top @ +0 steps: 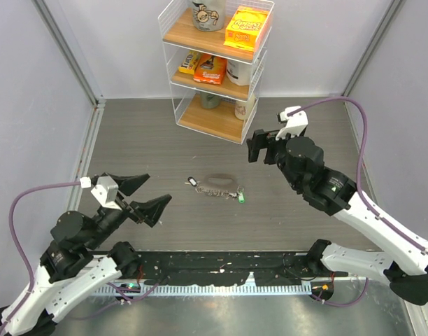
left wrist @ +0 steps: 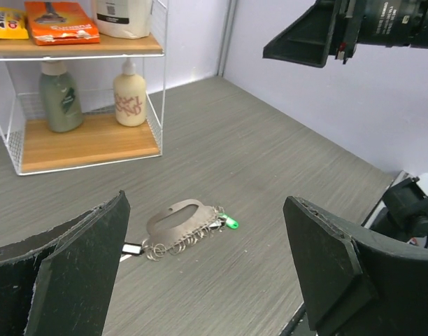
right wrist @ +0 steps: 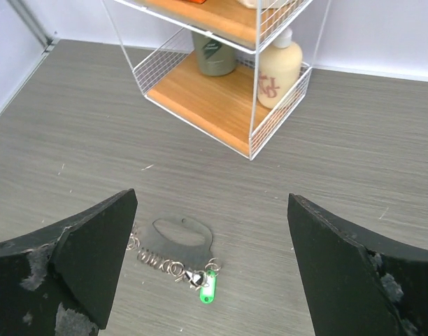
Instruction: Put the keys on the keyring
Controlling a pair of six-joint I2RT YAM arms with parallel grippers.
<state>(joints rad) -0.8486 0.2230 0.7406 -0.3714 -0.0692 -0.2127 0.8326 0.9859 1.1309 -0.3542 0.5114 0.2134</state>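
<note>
Both claws hang empty, fingers spread wide: the left gripper (top: 160,187) at lower left, the right gripper (top: 250,148) at upper right. Mid-frame on the table (top: 130,140) lies the keyring (top: 215,190), with one key (top: 191,182) by its left end.

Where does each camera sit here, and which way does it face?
Top external: above, behind the bases, looking down the grey wood-grain table; left pincer, right pincer, both arms show.
Left wrist: high, facing grey keyring with green tag and white wire shelf; own black fingers.
Right wrist: about as high, tilted down; own fingers.
Both wrists share keyring and shelf.
</note>
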